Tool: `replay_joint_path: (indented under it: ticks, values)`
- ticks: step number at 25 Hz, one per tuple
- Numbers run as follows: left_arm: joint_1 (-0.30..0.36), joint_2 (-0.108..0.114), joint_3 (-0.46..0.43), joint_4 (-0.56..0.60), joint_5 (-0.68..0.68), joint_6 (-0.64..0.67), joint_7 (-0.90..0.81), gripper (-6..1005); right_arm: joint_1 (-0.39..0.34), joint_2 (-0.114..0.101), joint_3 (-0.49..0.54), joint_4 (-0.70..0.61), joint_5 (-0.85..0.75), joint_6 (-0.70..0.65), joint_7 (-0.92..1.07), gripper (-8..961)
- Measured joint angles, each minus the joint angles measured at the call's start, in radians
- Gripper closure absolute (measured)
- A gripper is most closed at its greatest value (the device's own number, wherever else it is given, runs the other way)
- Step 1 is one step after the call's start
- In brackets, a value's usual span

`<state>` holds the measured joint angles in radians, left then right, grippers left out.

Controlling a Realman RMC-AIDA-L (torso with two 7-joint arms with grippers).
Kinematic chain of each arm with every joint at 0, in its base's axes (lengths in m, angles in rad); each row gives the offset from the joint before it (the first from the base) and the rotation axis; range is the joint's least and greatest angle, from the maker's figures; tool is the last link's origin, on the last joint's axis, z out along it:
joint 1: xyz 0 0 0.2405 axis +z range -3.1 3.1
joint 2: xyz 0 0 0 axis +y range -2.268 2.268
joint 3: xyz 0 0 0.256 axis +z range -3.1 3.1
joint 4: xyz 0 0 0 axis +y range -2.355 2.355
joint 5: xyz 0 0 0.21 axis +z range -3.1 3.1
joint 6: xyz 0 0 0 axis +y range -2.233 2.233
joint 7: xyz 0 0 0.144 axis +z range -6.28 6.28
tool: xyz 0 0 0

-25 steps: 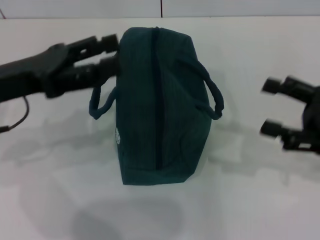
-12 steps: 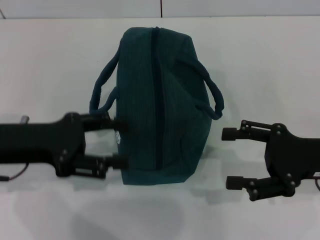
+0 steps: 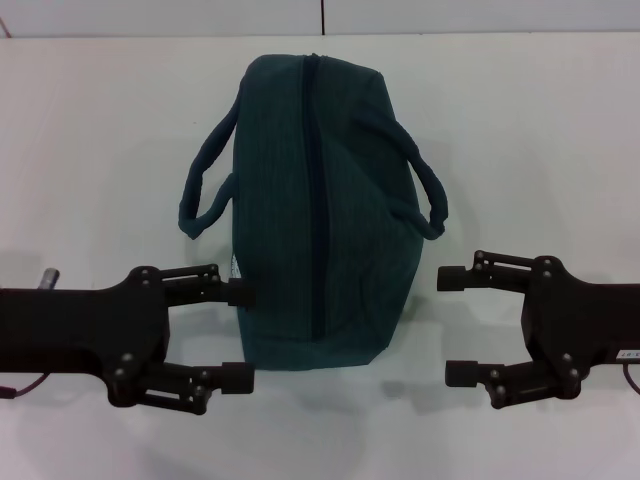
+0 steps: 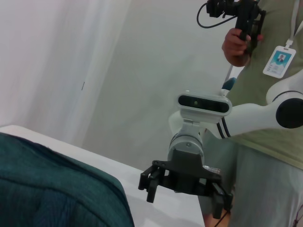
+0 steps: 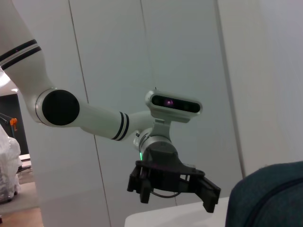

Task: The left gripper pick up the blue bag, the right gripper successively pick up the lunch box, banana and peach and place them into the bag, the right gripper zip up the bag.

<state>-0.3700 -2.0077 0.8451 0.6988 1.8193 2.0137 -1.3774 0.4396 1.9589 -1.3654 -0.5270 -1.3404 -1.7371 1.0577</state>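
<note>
The blue bag [image 3: 320, 220] lies on the white table [image 3: 100, 130], its long zipper [image 3: 316, 190] running along the top and looking closed, a loop handle [image 3: 205, 190] out to each side. My left gripper [image 3: 240, 335] is open beside the bag's near left corner, one fingertip right at the fabric. On the other side, my right gripper [image 3: 450, 325] is open a little off the near right corner, holding nothing. The left wrist view shows the bag [image 4: 57, 189] and the right gripper [image 4: 183, 191] beyond it. The right wrist view shows the left gripper [image 5: 174, 194] and a bag corner [image 5: 267, 198]. Lunch box, banana and peach are out of view.
A person [image 4: 270, 94] in a green shirt with a badge stands behind the right arm, holding a black device. White wall panels rise behind the table's far edge [image 3: 320, 35].
The left gripper has come from the bag's far left side to its near left corner. The right gripper has drawn in and nearer to the near right corner. The bag has not moved.
</note>
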Motion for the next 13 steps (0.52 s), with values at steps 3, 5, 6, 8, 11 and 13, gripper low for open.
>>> replay_joint_path:
  ticks: [3, 5, 6, 8, 11, 13]
  values:
    - [0.001, 0.002, 0.002, 0.000, 0.001, 0.002, 0.000, 106, 0.000, 0.000, 0.000, 0.003, -0.001, 0.005, 0.000, 78]
    - [0.002, 0.003, 0.003, -0.001, 0.002, 0.002, 0.000, 106, 0.000, 0.000, 0.000, 0.004, -0.001, 0.007, 0.001, 78]
    - [0.002, 0.004, 0.003, -0.001, 0.002, 0.003, 0.000, 106, 0.001, 0.000, -0.001, 0.004, -0.002, 0.008, 0.001, 78]
    - [0.003, 0.004, 0.003, -0.001, 0.003, 0.004, -0.002, 106, 0.001, 0.002, -0.001, 0.005, -0.002, 0.010, 0.001, 78]
    - [0.004, 0.004, 0.003, -0.002, 0.004, 0.005, -0.005, 106, 0.000, 0.004, 0.000, 0.005, -0.002, 0.011, 0.001, 78]
    - [0.005, 0.004, 0.003, -0.003, 0.005, 0.005, -0.007, 106, -0.001, 0.005, 0.001, 0.004, -0.002, 0.011, 0.001, 78]
